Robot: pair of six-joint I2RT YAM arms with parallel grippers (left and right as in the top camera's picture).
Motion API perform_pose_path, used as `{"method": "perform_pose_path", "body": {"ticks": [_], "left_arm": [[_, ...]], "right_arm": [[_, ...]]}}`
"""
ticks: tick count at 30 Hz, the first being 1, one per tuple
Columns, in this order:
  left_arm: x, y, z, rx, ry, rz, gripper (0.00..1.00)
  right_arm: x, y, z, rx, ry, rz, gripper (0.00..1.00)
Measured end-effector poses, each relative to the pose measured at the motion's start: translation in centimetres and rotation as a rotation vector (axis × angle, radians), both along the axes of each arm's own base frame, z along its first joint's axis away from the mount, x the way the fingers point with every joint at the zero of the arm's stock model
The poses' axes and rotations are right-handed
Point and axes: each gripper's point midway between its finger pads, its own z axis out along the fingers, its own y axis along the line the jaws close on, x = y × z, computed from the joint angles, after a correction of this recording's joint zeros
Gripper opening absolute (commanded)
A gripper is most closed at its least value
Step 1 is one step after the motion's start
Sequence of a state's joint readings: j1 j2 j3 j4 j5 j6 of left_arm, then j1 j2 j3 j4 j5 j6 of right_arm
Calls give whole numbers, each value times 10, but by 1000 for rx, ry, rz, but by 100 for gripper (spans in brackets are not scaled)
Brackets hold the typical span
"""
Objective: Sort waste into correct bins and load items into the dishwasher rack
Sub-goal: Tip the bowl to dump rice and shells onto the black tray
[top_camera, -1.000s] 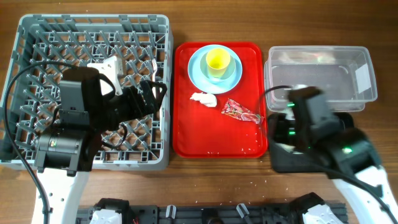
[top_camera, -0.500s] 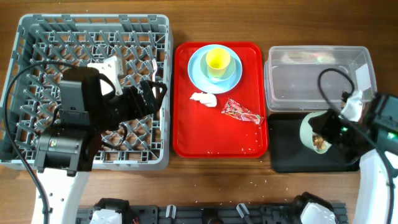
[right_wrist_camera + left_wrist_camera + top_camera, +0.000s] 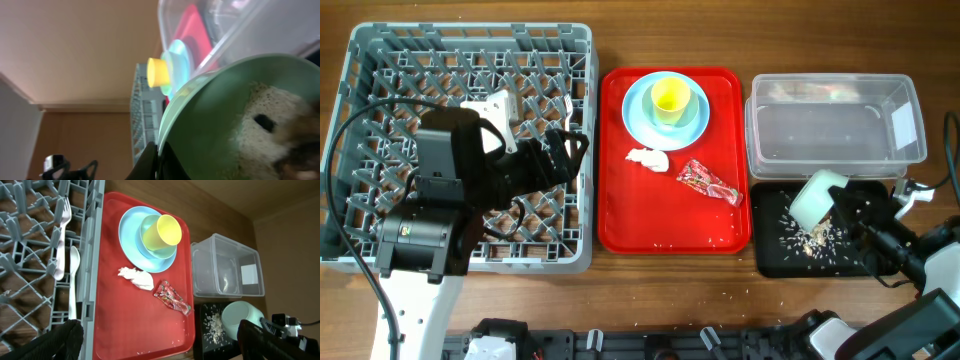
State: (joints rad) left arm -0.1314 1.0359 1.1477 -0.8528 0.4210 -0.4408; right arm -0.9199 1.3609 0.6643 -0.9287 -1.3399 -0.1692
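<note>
Two bowls (image 3: 162,254) (image 3: 243,320), one cup (image 3: 162,230), one plate (image 3: 130,237)

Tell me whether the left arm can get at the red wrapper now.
Probably yes: the left gripper is open and empty by the red tray, where the red wrapper lies uncovered, nothing between.

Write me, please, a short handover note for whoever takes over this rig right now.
Left gripper: open, over the dishwasher rack, holding nothing.
Right gripper: shut on the pale green bowl, tipped over the black tray.
Done: fork and spoon lie in the rack; food scraps are in the black tray.
Left: rack that bowl; bin the tissue and red wrapper on the red tray; rack the plate, blue bowl and yellow cup stacked there.
</note>
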Motion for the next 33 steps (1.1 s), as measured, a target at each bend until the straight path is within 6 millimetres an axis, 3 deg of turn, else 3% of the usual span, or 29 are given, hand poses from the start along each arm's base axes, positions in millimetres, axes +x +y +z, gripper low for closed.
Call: {"method": "perform_pose_path", "body": {"ticks": [11,27,33], "left_arm": [[0,0,0,0,0,0,100],[0,0,0,0,0,0,100],[0,0,0,0,0,0,100]], "right_arm": [[10,-10,36,145,-160,-31,4],[0,1,37,420,47,-74,4],[2,-1,37,376,13,-69,4]]}}
